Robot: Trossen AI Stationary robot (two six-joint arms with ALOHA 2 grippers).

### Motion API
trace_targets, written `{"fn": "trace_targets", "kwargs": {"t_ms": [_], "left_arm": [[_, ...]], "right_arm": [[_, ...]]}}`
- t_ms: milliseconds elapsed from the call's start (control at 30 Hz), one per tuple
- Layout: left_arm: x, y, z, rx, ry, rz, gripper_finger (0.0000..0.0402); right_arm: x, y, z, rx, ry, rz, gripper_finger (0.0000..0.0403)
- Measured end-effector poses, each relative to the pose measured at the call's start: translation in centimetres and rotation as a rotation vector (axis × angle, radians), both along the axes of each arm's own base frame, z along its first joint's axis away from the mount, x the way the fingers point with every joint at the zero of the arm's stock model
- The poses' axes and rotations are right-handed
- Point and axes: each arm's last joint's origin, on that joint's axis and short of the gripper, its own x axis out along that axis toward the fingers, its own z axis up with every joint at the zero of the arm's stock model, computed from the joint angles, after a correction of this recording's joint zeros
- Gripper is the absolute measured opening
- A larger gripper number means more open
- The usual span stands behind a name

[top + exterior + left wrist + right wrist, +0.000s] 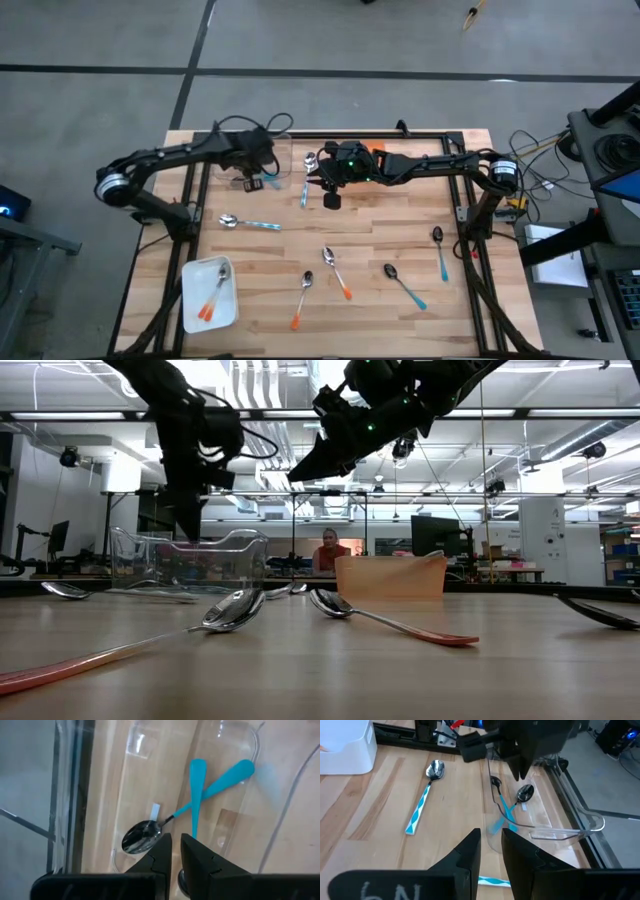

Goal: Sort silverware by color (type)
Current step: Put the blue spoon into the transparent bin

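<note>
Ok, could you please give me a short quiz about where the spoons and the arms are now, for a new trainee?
1. How many spoons lie in the white rectangular tray?
2. True or false: the left gripper hangs over the clear plastic container.
3. Which handle colour do the two spoons in that container have? A orange, B teal, C striped light-blue.

Key: 1. two, both with orange handles; 2. true; 3. B.
</note>
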Motion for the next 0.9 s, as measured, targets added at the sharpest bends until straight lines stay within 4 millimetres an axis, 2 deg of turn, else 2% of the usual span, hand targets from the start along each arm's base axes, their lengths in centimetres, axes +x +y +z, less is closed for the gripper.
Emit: {"fn": "trace_targets", "kwargs": {"t_ms": [200, 433, 733, 900], "left_arm": [[0.3, 0.5, -0.7, -0.016, 0.037, -0.006, 0.0023], [-0.4, 1.3, -0.4, -0.007, 0.03, 0.021, 0.0023], [-1.9, 3.4, -0.3, -0.129, -0.172, 0.292, 0.0022], [-2.0, 4.2, -0.9, -0.158, -0.218, 0.431, 0.0022]], "right_arm": [[0.0, 0.0, 0.0, 0.007, -0.001, -0.004, 0.0068], [0.0, 0.0, 0.0, 0.007, -0.001, -0.004, 0.0068], [0.0, 0.0, 0.0, 0.007, 0.0, -0.003, 0.0068], [0.0, 0.0, 0.0, 0.007, 0.001, -0.004, 0.0068]]}}
